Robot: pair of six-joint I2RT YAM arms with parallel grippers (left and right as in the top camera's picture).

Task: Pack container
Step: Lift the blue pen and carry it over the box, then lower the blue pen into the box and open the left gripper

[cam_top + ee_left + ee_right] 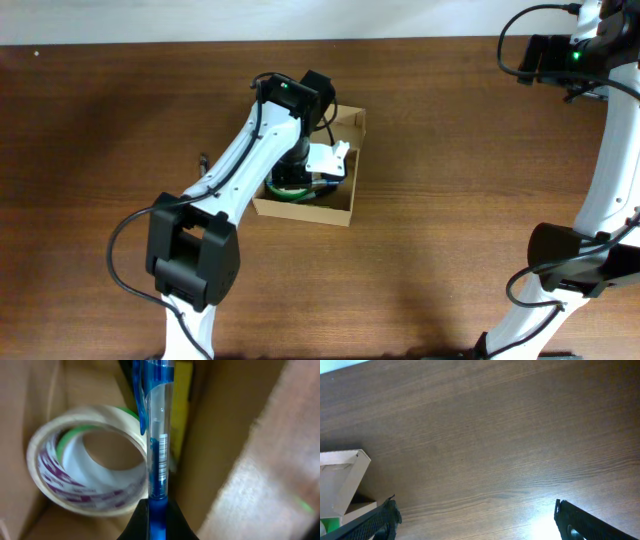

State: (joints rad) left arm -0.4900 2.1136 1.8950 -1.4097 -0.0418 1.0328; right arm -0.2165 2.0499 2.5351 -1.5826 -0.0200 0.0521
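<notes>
The container [345,212] is a tan cardboard box on the table, its flap lid open at the far side. My left gripper [157,520] is above it, shut on a blue and clear pen [160,435] that points away from the fingers. A tape roll [85,460] with purple print lies in the box beside the pen, with green showing behind it. In the overhead view the left arm [270,130] covers most of the box's inside. My right gripper [475,520] is open and empty above bare table at the far right; the box's corner [345,475] shows at its left.
The brown wooden table [450,180] spreads around the box. The right arm's base [570,260] stands at the bottom edge, right of centre. A yellow object [182,395] lies in the box behind the pen.
</notes>
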